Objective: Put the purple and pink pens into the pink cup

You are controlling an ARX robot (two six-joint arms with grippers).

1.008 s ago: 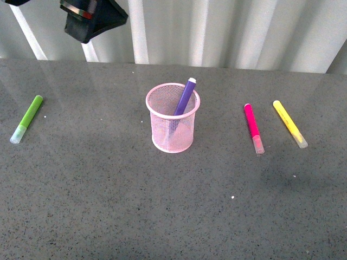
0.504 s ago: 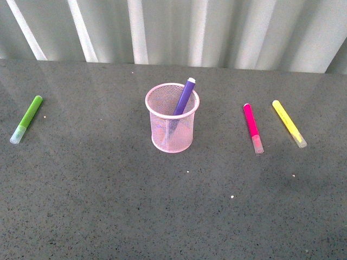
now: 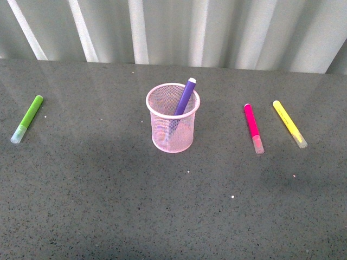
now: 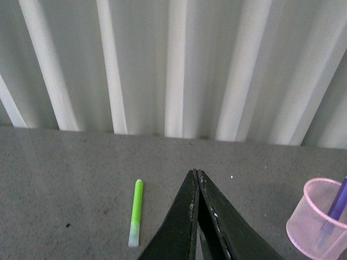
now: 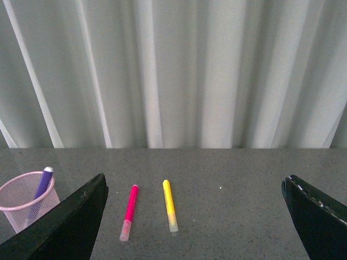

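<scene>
The pink cup (image 3: 172, 118) stands upright mid-table, with the purple pen (image 3: 184, 97) leaning inside it, its end sticking above the rim. The pink pen (image 3: 252, 128) lies flat to the right of the cup, clear cap toward me. Neither arm shows in the front view. My left gripper (image 4: 196, 174) is shut and empty, raised above the table with the pink cup (image 4: 319, 216) and purple pen (image 4: 338, 198) off to one side. My right gripper (image 5: 195, 187) is open wide with nothing between its fingers; the pink pen (image 5: 129, 209) lies on the table beyond it, near one finger.
A lime green marker (image 3: 27, 118) lies at the far left and a yellow marker (image 3: 289, 123) just right of the pink pen. A white corrugated wall (image 3: 217, 32) runs along the back edge of the grey table (image 3: 162, 206).
The left gripper, seen a second ago at the top left of the front view, has left that view. The cup and pens have not moved.
</scene>
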